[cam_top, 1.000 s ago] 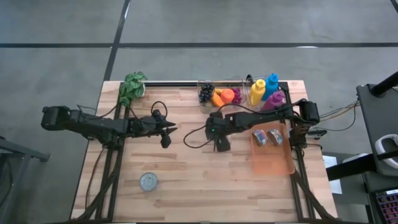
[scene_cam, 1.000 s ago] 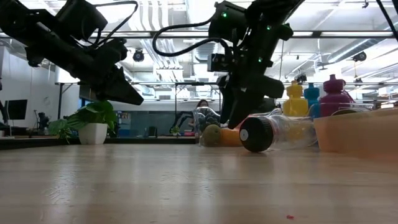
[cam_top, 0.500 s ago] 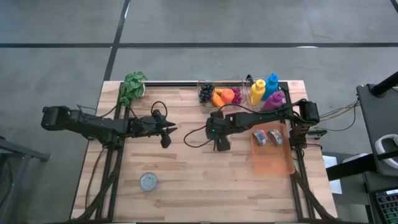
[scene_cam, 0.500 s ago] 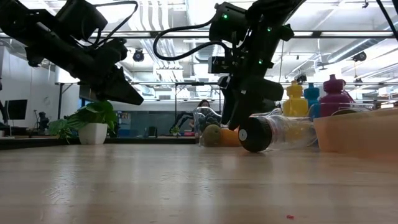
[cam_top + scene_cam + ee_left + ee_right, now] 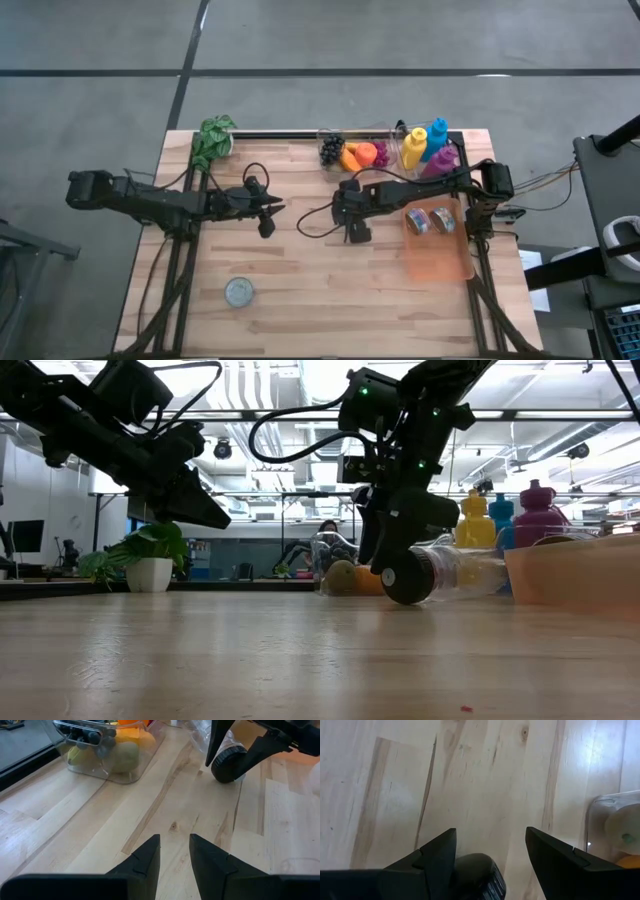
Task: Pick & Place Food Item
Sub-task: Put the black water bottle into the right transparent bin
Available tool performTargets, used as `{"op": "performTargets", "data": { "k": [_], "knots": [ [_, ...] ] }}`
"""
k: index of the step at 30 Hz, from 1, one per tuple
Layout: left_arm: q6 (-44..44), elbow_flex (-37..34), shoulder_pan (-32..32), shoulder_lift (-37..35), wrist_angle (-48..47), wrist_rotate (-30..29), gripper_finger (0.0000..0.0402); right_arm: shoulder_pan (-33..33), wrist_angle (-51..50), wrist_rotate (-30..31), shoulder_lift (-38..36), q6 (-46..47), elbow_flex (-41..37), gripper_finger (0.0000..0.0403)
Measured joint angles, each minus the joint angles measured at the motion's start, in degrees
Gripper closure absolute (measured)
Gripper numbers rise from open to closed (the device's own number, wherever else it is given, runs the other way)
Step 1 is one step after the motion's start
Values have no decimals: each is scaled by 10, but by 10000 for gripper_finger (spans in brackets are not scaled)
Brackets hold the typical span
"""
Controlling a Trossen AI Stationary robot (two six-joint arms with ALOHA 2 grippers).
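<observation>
A clear jar (image 5: 465, 572) with a black cap (image 5: 405, 575) lies on its side on the table, left of the orange tray (image 5: 440, 262). My right gripper (image 5: 490, 845) is open and its fingers stand on either side of the cap. A clear bin (image 5: 355, 150) of fruit stands at the far edge. Two wrapped items (image 5: 430, 220) lie in the tray. My left gripper (image 5: 268, 222) hovers left of centre, slightly open and with nothing in it. My right gripper comes at the jar's black cap (image 5: 477, 875) from above, slanting down, with its fingers across the cap. One finger (image 5: 437, 855) lies against the cap's side. The other finger (image 5: 555, 855) stands apart from it. The jar rests on the table.
Yellow, blue and purple bottles (image 5: 425, 145) stand at the far right, next to the fruit bin. A potted plant (image 5: 212, 140) is at the far left corner. A round tin (image 5: 238, 291) lies near the front left. Bare wood lies between the two grippers.
My right gripper has sunk a little around the jar's cap. In the low view the cap end has slid slightly sideways and tipped, while the jar's body stays on the table.
</observation>
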Motion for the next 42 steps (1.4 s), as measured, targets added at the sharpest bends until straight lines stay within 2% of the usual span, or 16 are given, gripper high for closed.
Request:
{"op": "performTargets", "data": {
  "k": [12, 22, 30, 42],
  "knots": [
    [0, 0, 0, 0, 0, 0, 293, 2, -6, -1, -1, -41, 20, 170],
    [0, 0, 0, 0, 0, 0, 293, 27, -130, -10, -4, -75, 65, 170],
    [0, 0, 0, 0, 0, 0, 293, 71, -131, -14, -4, -100, 56, 170],
    [0, 0, 0, 0, 0, 0, 293, 71, -102, -7, 30, -129, 43, 170]
  ]
}}
